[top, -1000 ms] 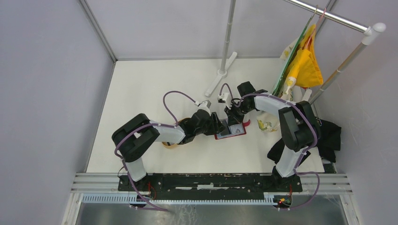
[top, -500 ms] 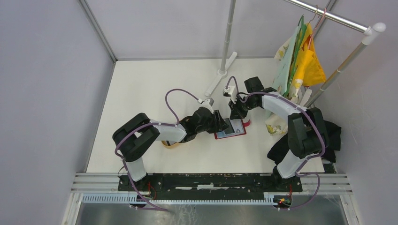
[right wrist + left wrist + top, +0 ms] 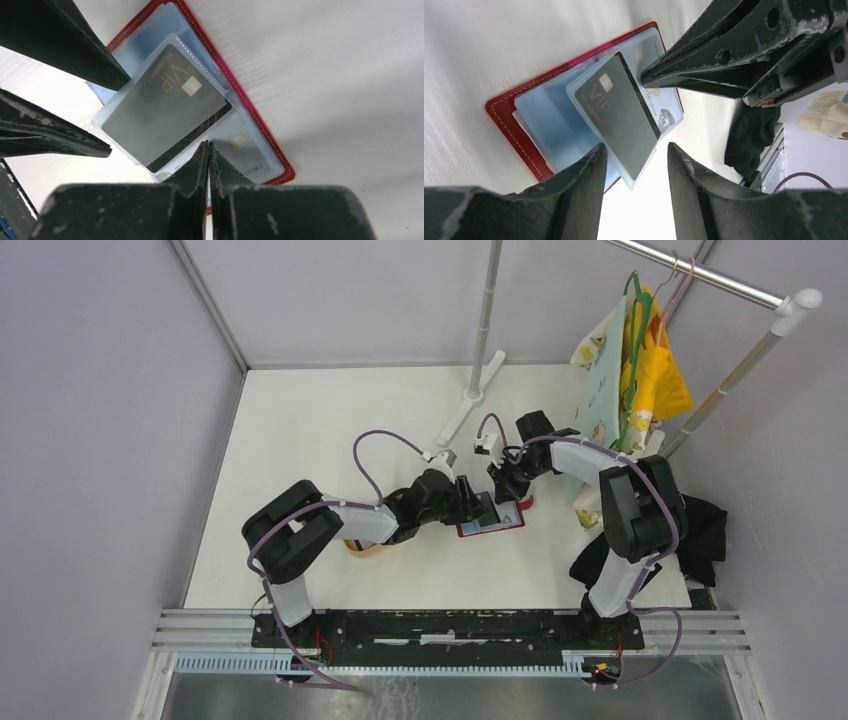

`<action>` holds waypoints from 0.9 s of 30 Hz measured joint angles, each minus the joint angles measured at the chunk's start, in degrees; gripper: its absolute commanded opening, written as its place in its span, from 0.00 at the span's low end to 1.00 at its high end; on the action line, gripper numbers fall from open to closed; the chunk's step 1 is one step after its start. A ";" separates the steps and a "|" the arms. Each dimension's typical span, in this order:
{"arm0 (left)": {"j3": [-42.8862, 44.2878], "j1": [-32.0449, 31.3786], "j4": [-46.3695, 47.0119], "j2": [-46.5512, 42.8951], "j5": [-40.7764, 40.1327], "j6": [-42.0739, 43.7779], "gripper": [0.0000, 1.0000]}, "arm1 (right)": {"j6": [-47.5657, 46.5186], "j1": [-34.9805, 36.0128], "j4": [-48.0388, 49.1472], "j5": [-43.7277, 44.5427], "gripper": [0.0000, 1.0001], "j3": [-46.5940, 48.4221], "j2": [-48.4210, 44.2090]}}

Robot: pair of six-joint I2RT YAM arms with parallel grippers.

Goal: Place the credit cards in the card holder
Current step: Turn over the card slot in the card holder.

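well, the black card [image 3: 619, 117] looks light, stiff and slippery, almost fully in a clear pocket [image 3: 576, 95] of the red card holder [image 3: 514, 117] on the surface [image 3: 474, 50]; push its edge, where the right pincer [image 3: 207, 147] is clenched, left pincer [image 3: 636, 150] released.

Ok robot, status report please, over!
Left gripper open, straddling black card. Right gripper shut, tip on its edge. Card almost fully in holder. Nothing blocking.

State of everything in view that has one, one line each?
Holder: open, lying flat.
VIP card: mostly pocketed, one end sticking out.
Pale card: pocketed.
Left pincer: open, astride the VIP card.
Right pincer: shut, tips at the VIP card's edge.
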 measured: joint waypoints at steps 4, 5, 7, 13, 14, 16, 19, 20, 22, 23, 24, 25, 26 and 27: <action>-0.87 0.00 1.14 0.00 -0.07 0.00 0.55 | 0.02 0.46 -0.44 -0.59 0.04 0.55 0.94; -1.22 0.00 1.51 -0.02 -0.11 0.00 0.55 | 0.04 0.70 -0.50 -0.87 0.04 0.74 1.20; -2.19 0.00 2.25 -0.04 -0.22 -0.02 0.55 | 0.04 1.18 -0.50 -1.64 0.04 1.09 1.73; -5.75 0.00 4.87 -0.87 -0.50 -0.04 0.56 | 0.22 2.40 -0.52 -3.93 0.04 1.16 2.69; -6.25 0.00 5.38 -1.25 -0.50 -0.04 0.56 | 0.26 2.51 -0.52 -4.07 0.03 1.16 2.78; -7.02 0.00 6.21 -1.81 -0.52 -0.04 0.57 | 0.44 2.78 -0.61 -4.15 0.04 1.16 3.19; -7.82 0.00 8.13 -2.16 -0.52 -0.04 0.57 | 0.66 3.13 -0.70 -4.24 0.04 1.16 4.02; -8.07 0.00 8.85 -2.21 -0.55 -0.07 0.57 | 0.74 3.23 -0.66 -4.37 0.04 1.16 4.31; -8.48 0.00 9.90 -2.21 -0.52 -0.07 0.57 | 0.96 3.39 -0.63 -4.59 0.04 1.16 4.48; -8.68 0.00 10.43 -2.23 -0.50 -0.07 0.57 | 1.03 3.39 -0.63 -4.61 0.04 1.16 4.50; -8.83 0.00 10.88 -2.21 -0.50 -0.07 0.57 | 1.11 3.39 -0.63 -4.63 0.04 1.16 4.50; -8.92 0.00 11.34 -2.21 -0.48 -0.07 0.57 | 1.14 3.39 -0.61 -4.63 0.04 1.16 4.50; -8.96 0.00 11.80 -2.21 -0.48 -0.07 0.57 | 1.14 3.39 -0.61 -4.63 0.04 1.16 4.50; -8.96 0.00 12.17 -2.21 -0.44 -0.07 0.57 | 1.16 3.39 -0.61 -4.61 0.04 1.16 4.50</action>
